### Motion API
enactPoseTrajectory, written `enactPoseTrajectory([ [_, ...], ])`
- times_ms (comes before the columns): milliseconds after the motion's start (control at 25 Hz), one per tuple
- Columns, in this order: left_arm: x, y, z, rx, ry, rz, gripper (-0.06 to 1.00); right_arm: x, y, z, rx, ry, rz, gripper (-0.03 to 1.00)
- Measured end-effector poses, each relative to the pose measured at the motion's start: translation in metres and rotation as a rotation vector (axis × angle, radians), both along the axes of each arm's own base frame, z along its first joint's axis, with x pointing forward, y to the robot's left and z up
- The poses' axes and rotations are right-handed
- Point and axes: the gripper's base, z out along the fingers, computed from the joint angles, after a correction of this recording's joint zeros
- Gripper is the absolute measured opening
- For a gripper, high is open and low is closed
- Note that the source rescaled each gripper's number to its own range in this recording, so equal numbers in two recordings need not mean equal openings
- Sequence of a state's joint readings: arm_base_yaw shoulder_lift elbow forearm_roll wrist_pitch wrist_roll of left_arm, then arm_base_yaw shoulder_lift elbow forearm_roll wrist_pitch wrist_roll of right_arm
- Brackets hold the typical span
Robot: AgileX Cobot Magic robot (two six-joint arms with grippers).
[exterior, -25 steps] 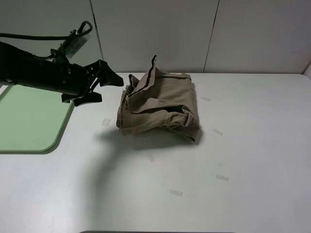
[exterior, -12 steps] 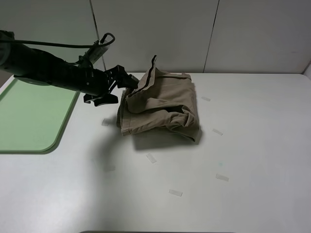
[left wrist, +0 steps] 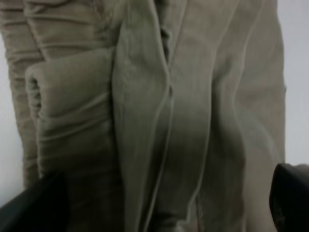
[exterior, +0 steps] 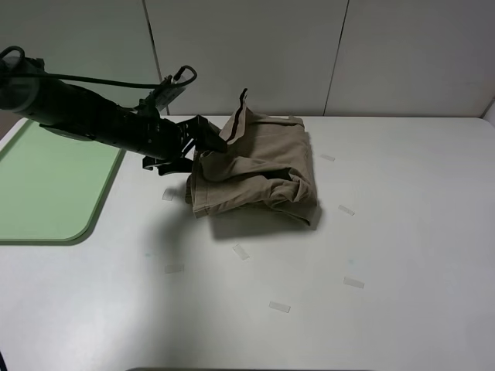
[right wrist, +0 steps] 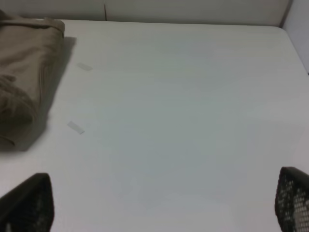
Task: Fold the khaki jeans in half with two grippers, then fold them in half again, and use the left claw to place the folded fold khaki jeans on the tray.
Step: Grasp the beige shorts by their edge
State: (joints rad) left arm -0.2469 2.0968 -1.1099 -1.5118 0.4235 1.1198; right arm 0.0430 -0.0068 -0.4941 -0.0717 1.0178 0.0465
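Loosely folded, rumpled khaki jeans (exterior: 255,168), one corner upright.

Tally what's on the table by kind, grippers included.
Folded khaki cotton shorts: 1
Pale green plastic tray: 1
Small clear tape strips on the white tabletop, e.g.: 7 that I can make out
Black grippers in view: 2, left, right
Total: 11
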Motion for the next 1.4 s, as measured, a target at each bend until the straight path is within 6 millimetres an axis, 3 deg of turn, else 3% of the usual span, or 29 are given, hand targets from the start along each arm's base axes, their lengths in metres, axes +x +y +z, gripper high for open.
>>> enactPoseTrajectory([
  [560, -0.007, 0.005, -0.007, 0.119, 0.019, -0.094, 0.82, 0.000, 0.000, 0.000, 0.000, 0.000, 0.000, 1.00],
  [1040, 0.000, 0.013, -0.017, 0.204, -0.003, -0.024, 0.82, 0.000, 0.000, 0.000, 0.000, -0.001, 0.000, 1.00],
  [1400, 0.007, -0.010, -0.025, 0.150, 0.011, -0.021, 0.82, 0.000, 0.000, 0.000, 0.000, 0.000, 0.000, 1.00],
])
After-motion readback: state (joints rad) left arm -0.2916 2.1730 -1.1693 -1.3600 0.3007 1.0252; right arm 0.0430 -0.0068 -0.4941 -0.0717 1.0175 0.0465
